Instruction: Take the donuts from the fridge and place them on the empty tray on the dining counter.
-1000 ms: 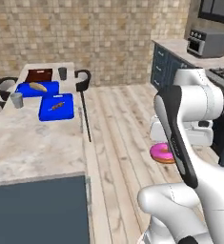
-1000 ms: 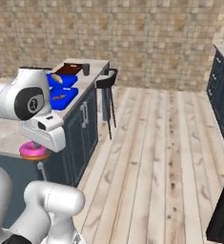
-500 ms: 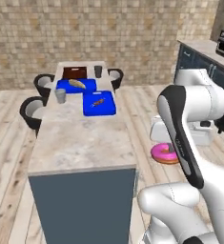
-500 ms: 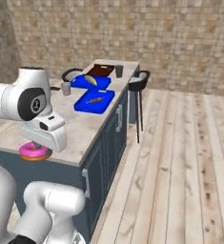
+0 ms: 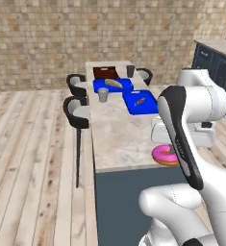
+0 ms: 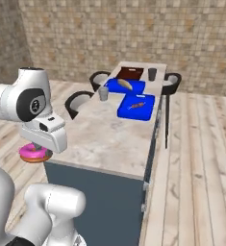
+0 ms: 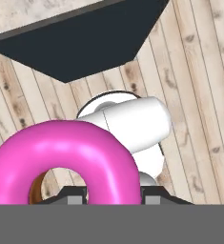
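1. Nearest you, the tool point(image 7: 106, 193) is nearly closed on the pink donut point(image 7: 61, 159), which fills the low part of the hand view; its dark fingertips point(image 7: 75, 194) rise at the donut's lower edge.
2. From the left base view, the pink donut point(image 5: 165, 154) hangs under the white hand at about 4 o'clock of the frame, level with the near right corner of the surface point(image 5: 117, 139).
3. From the right base view, the same donut point(image 6: 33, 153) sits at 9 o'clock, off the near left corner of the surface point(image 6: 109, 139), over the wooden floor point(image 6: 196, 158).
4. Past the bare near half of the surface, you see a blue tray point(image 5: 141, 102) with a small brown item on it.
5. Beyond that, at 12 o'clock, lies a second blue tray point(image 5: 112, 85) holding a bread roll point(image 5: 113, 82), with a grey cup point(image 5: 103, 95) just beside it.
6. Farthest along the slab, the dark brown tray point(image 5: 105, 72) lies at the far end, another grey cup point(image 5: 130, 71) near it at its 3 o'clock.
7. Black stools point(image 5: 77, 103) flank the surface; a stone-tile wall point(image 5: 85, 33) closes the scene.
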